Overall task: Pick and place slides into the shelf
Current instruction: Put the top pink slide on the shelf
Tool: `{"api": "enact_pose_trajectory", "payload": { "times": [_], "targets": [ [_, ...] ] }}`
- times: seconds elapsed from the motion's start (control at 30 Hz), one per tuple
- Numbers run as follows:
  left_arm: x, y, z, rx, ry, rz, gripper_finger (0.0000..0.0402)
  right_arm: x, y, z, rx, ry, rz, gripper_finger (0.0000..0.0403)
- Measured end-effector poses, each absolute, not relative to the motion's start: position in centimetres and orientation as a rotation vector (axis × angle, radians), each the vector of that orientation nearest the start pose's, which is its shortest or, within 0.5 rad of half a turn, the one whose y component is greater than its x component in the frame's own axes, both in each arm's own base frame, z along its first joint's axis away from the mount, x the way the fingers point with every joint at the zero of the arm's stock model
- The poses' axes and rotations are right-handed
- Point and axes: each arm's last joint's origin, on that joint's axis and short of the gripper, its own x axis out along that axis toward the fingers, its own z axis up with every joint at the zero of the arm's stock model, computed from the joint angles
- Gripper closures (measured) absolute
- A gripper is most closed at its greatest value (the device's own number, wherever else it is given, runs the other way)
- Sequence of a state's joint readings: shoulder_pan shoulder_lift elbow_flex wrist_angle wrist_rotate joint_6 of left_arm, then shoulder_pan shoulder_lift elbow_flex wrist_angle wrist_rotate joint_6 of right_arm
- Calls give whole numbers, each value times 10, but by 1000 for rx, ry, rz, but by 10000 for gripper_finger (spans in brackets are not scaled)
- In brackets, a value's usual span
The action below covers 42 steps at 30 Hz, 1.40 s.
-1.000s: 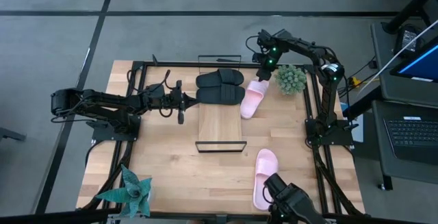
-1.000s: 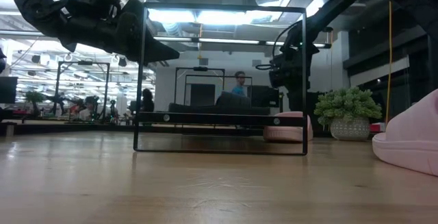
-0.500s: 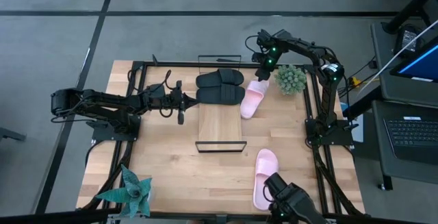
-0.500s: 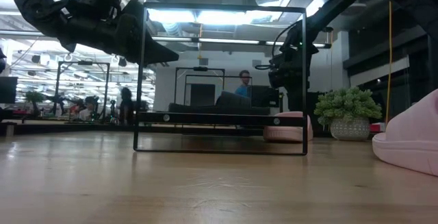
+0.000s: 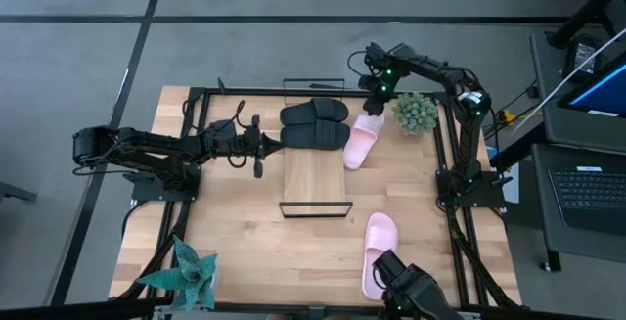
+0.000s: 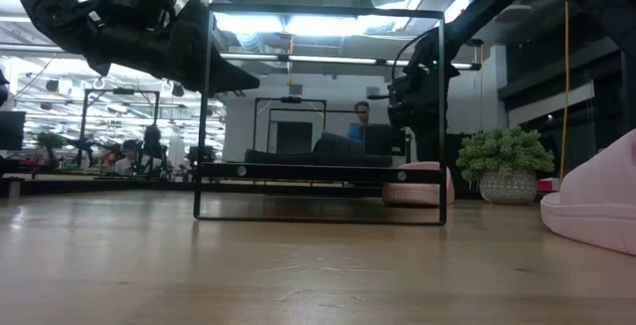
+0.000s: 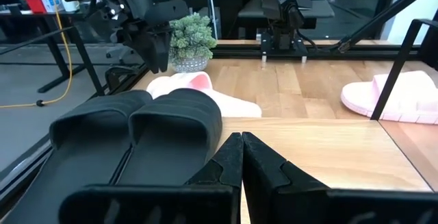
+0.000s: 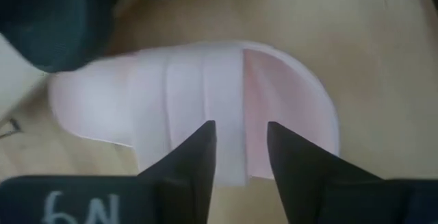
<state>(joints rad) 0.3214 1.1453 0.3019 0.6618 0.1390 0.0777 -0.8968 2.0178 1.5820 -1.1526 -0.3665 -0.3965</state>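
Two black slides (image 5: 315,123) side by side on the far end of the shelf (image 5: 315,175), seen from above at about 12 o'clock of the board. One pink slide (image 5: 360,142) just beside them at 3 o'clock, on the table by the shelf's right edge, toe toward the small potted plant (image 5: 416,113). Second pink slide (image 5: 379,252) well apart on the table (image 5: 245,242), toward 5 o'clock from the shelf. Right gripper (image 8: 241,157) poised above the nearer pink slide, fingers (image 8: 198,159) spread, nothing pinched. Left gripper (image 7: 241,157) at 9 o'clock of the black pair, fingers pressed together, empty.
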Motion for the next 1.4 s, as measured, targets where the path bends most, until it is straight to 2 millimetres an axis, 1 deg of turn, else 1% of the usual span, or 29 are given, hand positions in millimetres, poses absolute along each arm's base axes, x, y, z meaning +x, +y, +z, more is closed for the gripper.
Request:
{"api": "enact_pose_trajectory", "payload": {
  "times": [0.1,0.23,0.3,0.37,0.6,0.87,0.93,1.03,1.17,1.3,1.4],
  "targets": [
    [204,64,182,44,200,173,401,250,-286,197,565,1360,-167,228],
    [203,63,180,38,220,172,401,256,-281,197,550,1365,-149,177],
    [203,63,179,36,228,172,401,258,-279,197,546,1367,-143,160],
    [203,63,179,36,227,171,401,258,-278,197,552,1372,-135,153],
    [203,63,179,29,227,171,401,257,-278,198,625,1301,-67,160],
    [203,63,179,28,227,171,401,253,-281,198,642,1295,-79,166],
    [203,63,179,28,227,172,401,251,-283,194,670,1309,-78,166],
    [203,63,179,9,225,174,401,248,-286,181,722,1346,-66,166],
    [203,63,179,8,224,174,401,250,-288,169,737,1364,-49,170],
    [203,63,179,8,225,174,401,250,-288,165,717,1362,-7,175],
    [203,63,179,8,225,174,401,249,-288,165,750,1343,15,179]
  ]
}}
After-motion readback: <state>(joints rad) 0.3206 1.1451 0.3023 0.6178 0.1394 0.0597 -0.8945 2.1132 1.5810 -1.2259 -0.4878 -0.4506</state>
